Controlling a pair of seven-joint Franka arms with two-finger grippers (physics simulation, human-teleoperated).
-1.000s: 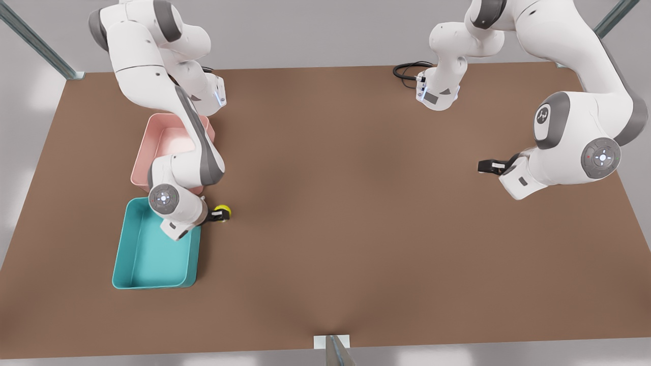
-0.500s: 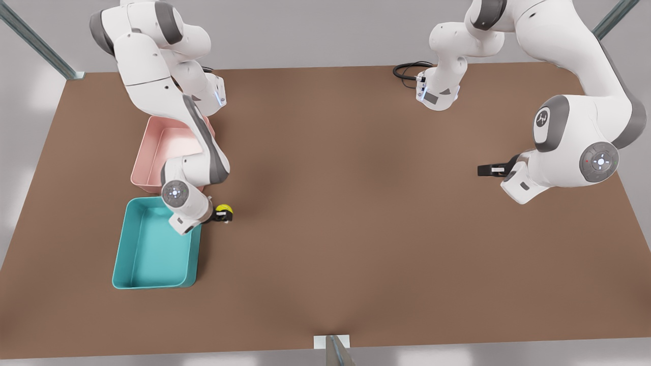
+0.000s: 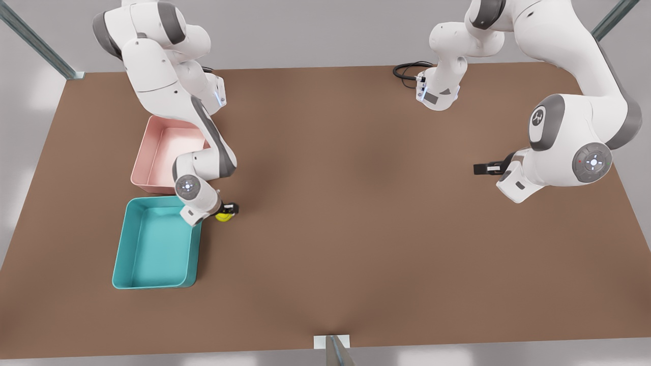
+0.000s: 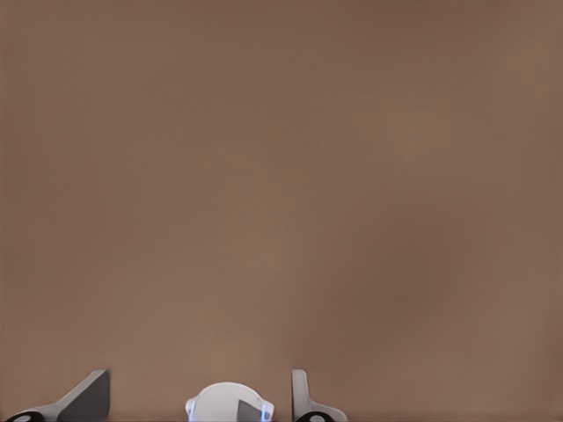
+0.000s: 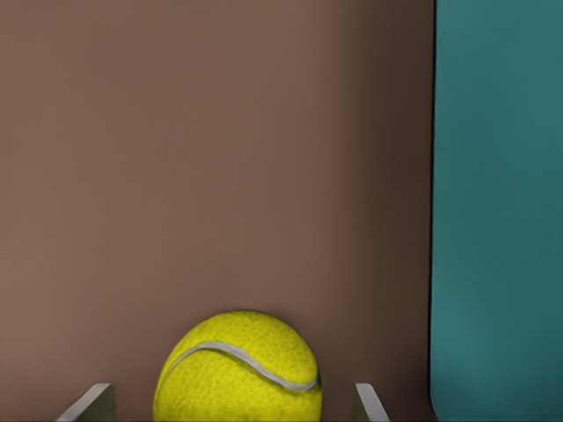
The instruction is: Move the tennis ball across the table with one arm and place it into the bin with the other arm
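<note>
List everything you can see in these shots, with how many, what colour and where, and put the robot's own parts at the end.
tennis ball: one, yellow-green, on the table just off the teal bin's far right corner, between the right gripper's fingers.
teal bin: one, turquoise, front view's left.
pink bin: one, pink, just behind the teal bin.
table: one, brown, under everything.
cable: one, black, coiled at the far edge beside an arm base.
right gripper: one, black fingers open either side of the ball, not touching it.
left gripper: one, black fingers apart, waiting over bare table at the front view's right.
</note>
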